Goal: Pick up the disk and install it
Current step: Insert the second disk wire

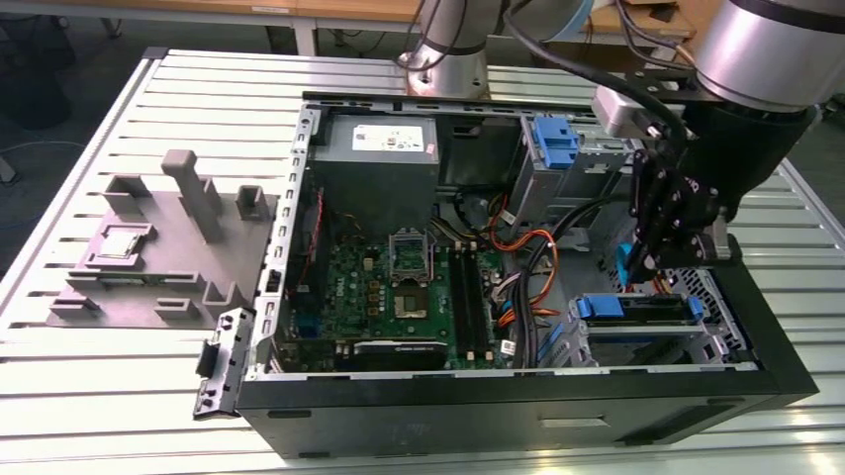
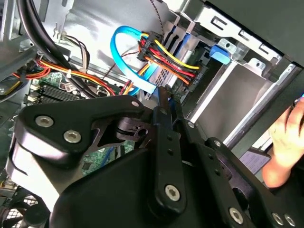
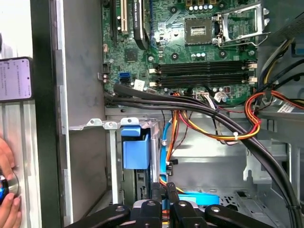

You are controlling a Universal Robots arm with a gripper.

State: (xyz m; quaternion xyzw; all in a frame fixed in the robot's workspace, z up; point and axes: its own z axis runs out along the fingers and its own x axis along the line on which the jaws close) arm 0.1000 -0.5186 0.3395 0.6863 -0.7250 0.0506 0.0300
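White label on power supply [image 1: 380,139], print too small to read

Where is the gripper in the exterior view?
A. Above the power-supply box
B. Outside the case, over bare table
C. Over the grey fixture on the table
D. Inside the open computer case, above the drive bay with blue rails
D: the gripper hangs inside the open computer case, just above the drive bay with blue rails.

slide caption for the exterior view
Robot arm's pincer lowered into an open computer case, above the blue-railed disk.

Matt black metal claw [image 2: 164,102]; blue plastic rails, disk [image 1: 639,309].
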